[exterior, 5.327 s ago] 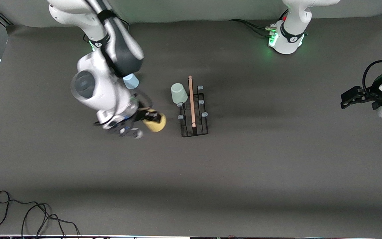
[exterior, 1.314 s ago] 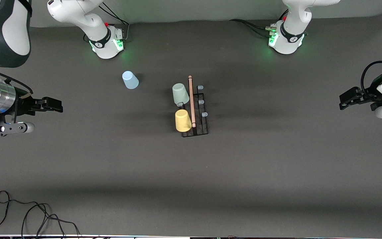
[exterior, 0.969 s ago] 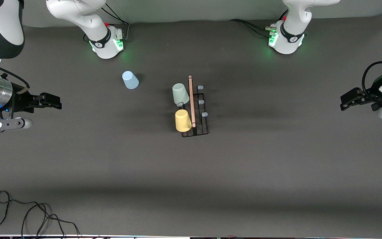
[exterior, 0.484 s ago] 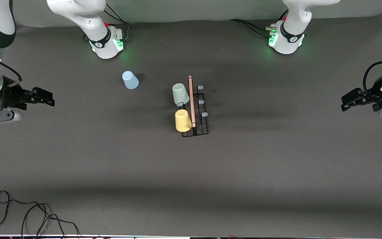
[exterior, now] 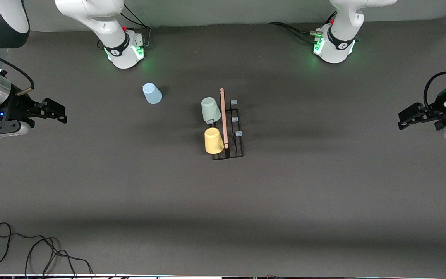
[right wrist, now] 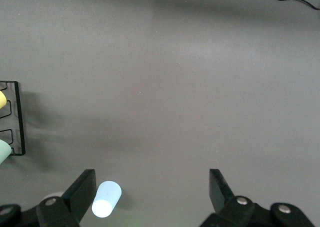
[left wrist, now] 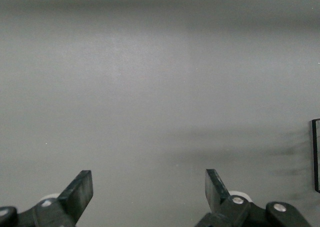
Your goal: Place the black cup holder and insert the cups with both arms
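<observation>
Reaching for the light blue plastic tumbler (exterior: 152, 93) risked tipping it; right pincer (exterior: 54, 111) and left pincer (exterior: 409, 117) hung apart, empty.

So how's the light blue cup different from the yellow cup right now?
The light blue cup is pale blue and stands alone on the table, toward the right arm's end; the yellow cup is yellow and sits on the black cup holder. The yellow cup is also nearer the front camera. Both look the same size and shape, and neither gripper touches them.
</observation>
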You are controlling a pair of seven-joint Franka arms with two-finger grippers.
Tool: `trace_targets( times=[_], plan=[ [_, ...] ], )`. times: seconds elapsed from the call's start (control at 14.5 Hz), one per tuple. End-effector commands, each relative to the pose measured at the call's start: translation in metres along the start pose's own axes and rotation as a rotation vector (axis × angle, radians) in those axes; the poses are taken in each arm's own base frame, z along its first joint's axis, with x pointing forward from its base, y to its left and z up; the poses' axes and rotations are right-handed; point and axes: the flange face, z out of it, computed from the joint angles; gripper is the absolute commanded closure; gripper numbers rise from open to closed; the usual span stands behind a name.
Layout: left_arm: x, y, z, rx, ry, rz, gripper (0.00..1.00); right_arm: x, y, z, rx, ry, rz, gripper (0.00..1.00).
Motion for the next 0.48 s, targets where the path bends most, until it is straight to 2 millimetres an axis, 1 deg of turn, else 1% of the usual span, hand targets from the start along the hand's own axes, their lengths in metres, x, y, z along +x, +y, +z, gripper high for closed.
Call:
trace_targets(
  times=[0.0,0.42],
  plan=[
    [0.0017,0.0019,-0.0070,-0.007,0.030,-0.010,0.00,-0.0046,0.0006,-0.0022,-0.016,0.026,0.010,0.00],
    [0.0025,0.0014,-0.0064,0.008,0.037,-0.014,0.00,-0.0043,0.0015,-0.0025,-0.017,0.029,0.011,0.00]
  ],
)
